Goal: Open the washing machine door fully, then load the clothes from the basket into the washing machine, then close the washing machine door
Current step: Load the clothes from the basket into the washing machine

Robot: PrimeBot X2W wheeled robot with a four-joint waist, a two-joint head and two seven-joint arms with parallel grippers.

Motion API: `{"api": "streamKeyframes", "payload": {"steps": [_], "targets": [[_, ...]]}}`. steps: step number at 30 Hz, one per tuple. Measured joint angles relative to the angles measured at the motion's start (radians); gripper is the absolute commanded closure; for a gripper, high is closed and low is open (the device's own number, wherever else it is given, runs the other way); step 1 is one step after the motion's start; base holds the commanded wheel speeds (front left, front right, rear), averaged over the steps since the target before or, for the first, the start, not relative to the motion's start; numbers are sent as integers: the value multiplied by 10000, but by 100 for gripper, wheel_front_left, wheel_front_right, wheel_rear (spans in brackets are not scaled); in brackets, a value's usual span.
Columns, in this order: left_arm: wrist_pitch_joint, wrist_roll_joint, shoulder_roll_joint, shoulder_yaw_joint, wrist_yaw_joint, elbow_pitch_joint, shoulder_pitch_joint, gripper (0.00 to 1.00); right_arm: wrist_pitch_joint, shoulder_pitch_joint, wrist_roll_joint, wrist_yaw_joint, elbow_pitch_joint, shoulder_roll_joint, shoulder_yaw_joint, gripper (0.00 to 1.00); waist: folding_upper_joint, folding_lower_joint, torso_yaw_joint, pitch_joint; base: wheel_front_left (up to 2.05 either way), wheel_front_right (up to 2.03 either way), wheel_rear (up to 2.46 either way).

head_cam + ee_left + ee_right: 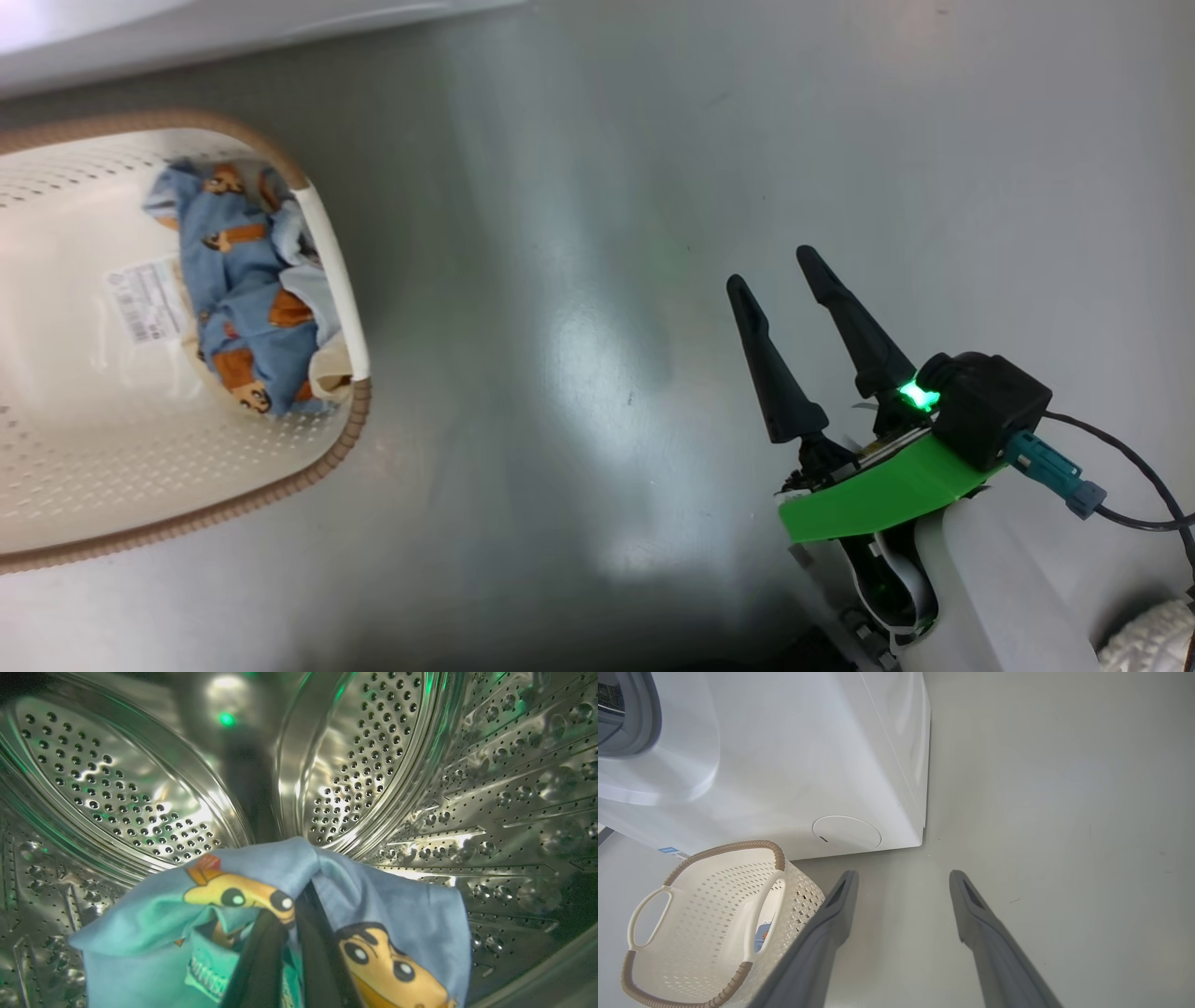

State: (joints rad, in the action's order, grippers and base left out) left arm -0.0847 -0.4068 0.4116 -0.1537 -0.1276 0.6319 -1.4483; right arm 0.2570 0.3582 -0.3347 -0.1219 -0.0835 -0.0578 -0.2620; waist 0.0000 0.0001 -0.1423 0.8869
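Clothes (pixel 402 905): one light-blue cartoon-print piece clamped in closed left hand (pixel 294 926) at bottom centre of left wrist frame, inside perforated steel drum (pixel 140 788) of washing machine (pixel 784 765). More bear-print blue cloth bunched against right wall of basket (pixel 359 411) at left of head frame. Right hand (pixel 773 268) empty, jaws wide apart, at lower right of head frame above grey floor (pixel 579 327). Basket standing on floor just beside washing machine front, lower left of right wrist frame
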Motion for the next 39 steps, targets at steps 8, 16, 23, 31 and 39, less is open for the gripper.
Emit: {"api": "streamKeyframes", "payload": {"steps": [8,16,23,31,39], "targets": [[-117,-372,903,-861,-2,301,-1636,100,0,131,-393,0,186,10,-180,0,0,0,-332,599,0,0,0],[474,-1620,1789,-2010,-2,420,-2624,100,0,365,-562,0,209,10,-343,0,1,0,-582,1172,0,0,0],[581,-2376,1958,-2784,-2,976,-2624,100,0,649,-736,0,198,19,-477,0,0,0,-697,1304,0,0,0],[451,-2742,2008,-3359,-2,1484,-2637,0,0,709,-734,0,171,17,-359,0,0,0,-655,1232,0,0,0],[-679,-2740,1578,-3655,2,2437,-2159,0,0,707,-692,0,136,19,54,0,0,0,-519,733,0,0,0]]}}
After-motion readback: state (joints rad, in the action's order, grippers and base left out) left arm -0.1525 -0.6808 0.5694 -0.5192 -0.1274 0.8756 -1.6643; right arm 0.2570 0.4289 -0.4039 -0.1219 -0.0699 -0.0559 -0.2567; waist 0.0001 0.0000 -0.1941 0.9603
